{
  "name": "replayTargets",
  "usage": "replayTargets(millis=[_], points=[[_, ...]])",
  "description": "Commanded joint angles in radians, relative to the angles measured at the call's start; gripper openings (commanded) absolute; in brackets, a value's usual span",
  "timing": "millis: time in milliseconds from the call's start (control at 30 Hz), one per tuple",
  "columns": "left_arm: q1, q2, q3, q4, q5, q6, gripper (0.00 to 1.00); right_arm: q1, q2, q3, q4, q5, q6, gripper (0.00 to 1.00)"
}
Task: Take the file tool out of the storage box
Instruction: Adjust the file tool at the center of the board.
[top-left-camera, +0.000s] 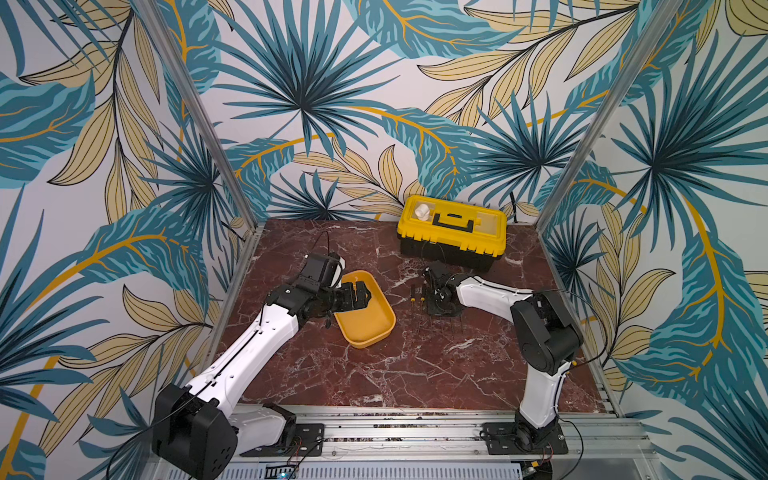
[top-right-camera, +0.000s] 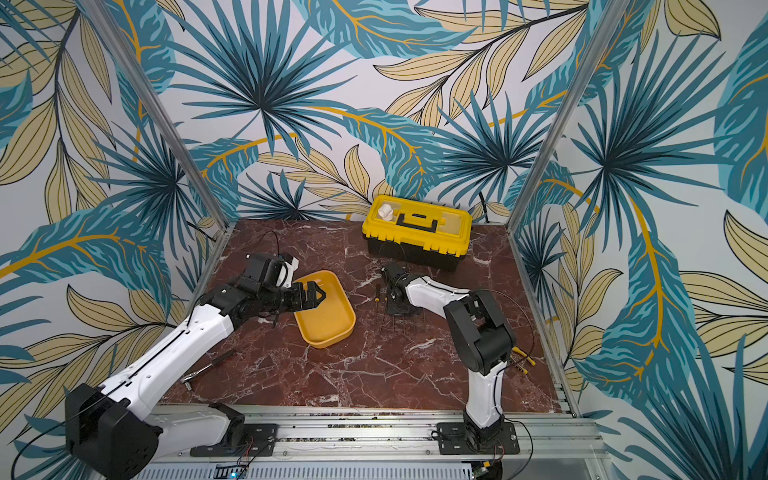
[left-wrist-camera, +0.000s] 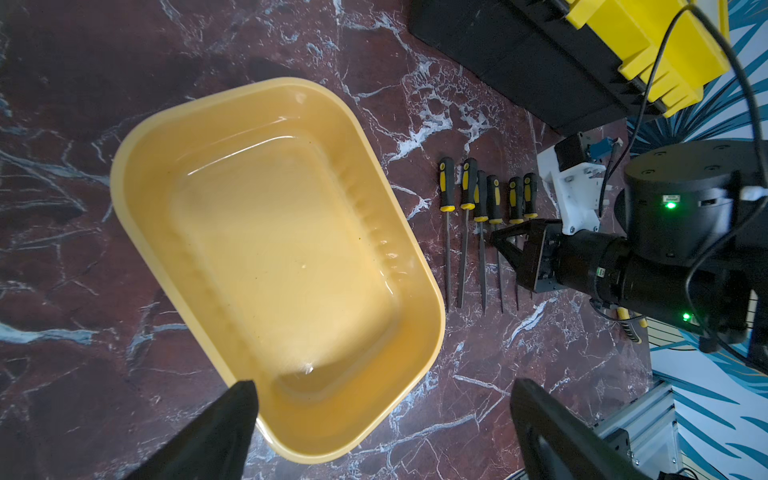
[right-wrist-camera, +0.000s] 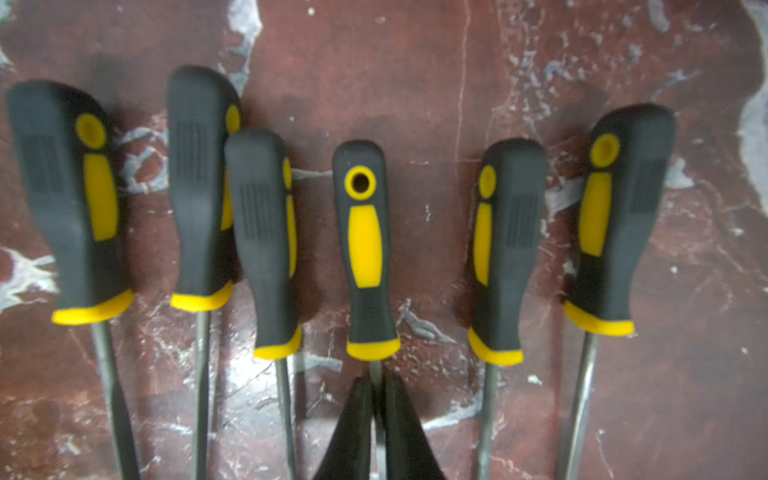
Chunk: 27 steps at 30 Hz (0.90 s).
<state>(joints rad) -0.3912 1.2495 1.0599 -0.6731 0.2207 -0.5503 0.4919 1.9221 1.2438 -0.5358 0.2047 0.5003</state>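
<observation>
**File tool out on the table, right jaws pinched on its shank**

The file tool (right-wrist-camera: 365, 249) I'm working lies flat on the marble table (top-left-camera: 374, 374), not in the storage box (left-wrist-camera: 137, 174), which looks empty. It is one of a row, with five other files (left-wrist-camera: 446, 187) lying parallel to it.

The right gripper (right-wrist-camera: 376, 388) comes at it from the blade end. Its jaws are drawn almost together on the thin shank, just below the yellow collar. I read that as a pinch, though I can't tell how firm it is.

The file's long axis runs handle toward the toolbox (top-left-camera: 451, 232) and tip toward my front rail. The row sits just beside the box, between it and the right arm, so the right arm is the nearer one.

The left gripper (top-left-camera: 361, 295) hangs over the box with its jaws spread wide, holding nothing.

Room is tight. Neighbouring handles flank the file on both sides, closer on the box side. I judge a straight lift safest, since a sideways drag would likely knock a neighbour. Bare marble lies open toward the rail.
</observation>
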Motion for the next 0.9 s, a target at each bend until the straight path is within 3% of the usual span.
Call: replayTargets(millis=[0,333,467,867], points=[[0.000,0.002,-0.023,-0.001,-0.008,-0.001,1.00,-0.012,0.041,-0.018,-0.007,-0.002,0.000,0.13],[0.001,0.010,-0.018,-0.001,-0.007,-0.002,1.00,-0.022,0.054,-0.016,0.002,-0.007,0.002,0.13],[0.001,0.008,-0.015,-0.002,-0.009,0.000,1.00,-0.022,0.045,-0.018,0.003,-0.010,0.004,0.24],[0.001,-0.002,-0.014,-0.007,-0.011,-0.003,1.00,-0.001,-0.116,-0.069,-0.006,-0.055,0.011,0.26]])
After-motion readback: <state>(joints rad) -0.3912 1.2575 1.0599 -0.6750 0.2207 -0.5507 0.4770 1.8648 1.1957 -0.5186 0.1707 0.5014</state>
